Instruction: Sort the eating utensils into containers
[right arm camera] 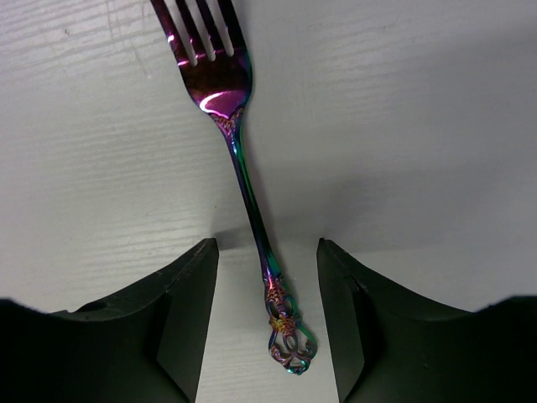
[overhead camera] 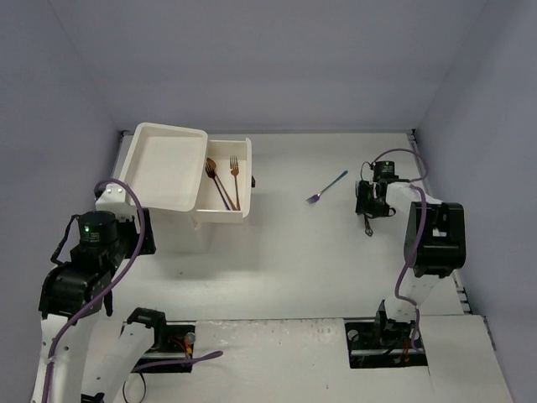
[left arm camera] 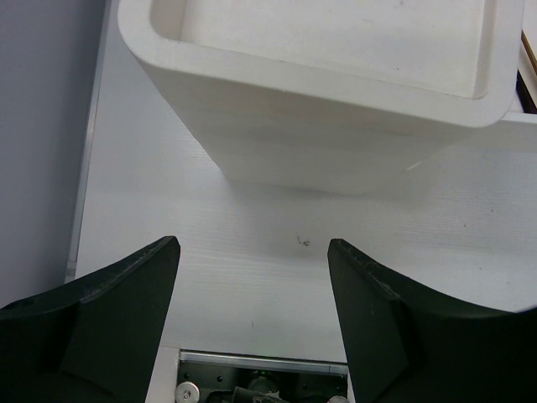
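An iridescent rainbow fork (right arm camera: 243, 176) lies on the white table, tines pointing away. Its ornate handle end sits between the fingers of my right gripper (right arm camera: 267, 248), which is open with a gap on each side of the handle. From above, the right gripper (overhead camera: 369, 206) points down at the right of the table. A second, bluish iridescent fork (overhead camera: 326, 187) lies to its left. The white drawer unit (overhead camera: 164, 164) has one drawer (overhead camera: 245, 178) pulled out, holding a gold fork, a gold spoon and a darker utensil (overhead camera: 223, 195). My left gripper (left arm camera: 253, 243) is open and empty, near the unit's side (left arm camera: 336, 126).
The left arm (overhead camera: 92, 231) stands close beside the drawer unit at the table's left edge. Grey walls enclose the table on three sides. The arm bases (overhead camera: 386, 336) sit at the near edge.
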Available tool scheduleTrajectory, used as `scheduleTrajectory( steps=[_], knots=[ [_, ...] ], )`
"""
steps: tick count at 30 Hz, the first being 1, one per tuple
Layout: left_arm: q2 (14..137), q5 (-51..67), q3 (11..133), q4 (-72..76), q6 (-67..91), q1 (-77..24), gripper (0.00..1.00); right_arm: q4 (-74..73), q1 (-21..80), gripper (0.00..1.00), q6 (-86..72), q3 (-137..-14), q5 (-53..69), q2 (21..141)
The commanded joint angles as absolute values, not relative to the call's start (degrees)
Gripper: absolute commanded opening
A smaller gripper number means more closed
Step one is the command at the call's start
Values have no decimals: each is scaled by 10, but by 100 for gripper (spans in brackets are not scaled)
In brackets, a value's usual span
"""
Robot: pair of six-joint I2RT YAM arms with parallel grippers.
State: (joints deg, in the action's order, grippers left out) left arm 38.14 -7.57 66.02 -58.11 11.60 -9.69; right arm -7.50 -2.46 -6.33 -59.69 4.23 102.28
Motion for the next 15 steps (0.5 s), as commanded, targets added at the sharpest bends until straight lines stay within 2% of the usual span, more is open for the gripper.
scheduleTrajectory(
  steps=[1, 13, 15],
  knots=[
    [399, -81, 682, -563, 124, -100, 68, -107, -21, 45, -55, -622, 11, 1061],
    [402, -83, 682, -563, 124, -100, 68, -108, 17, 17, -48, -675, 23, 1118],
    [403, -83, 683, -563, 124, -100, 68, -108, 22, 8, -47, -679, 23, 1123]
  ],
)
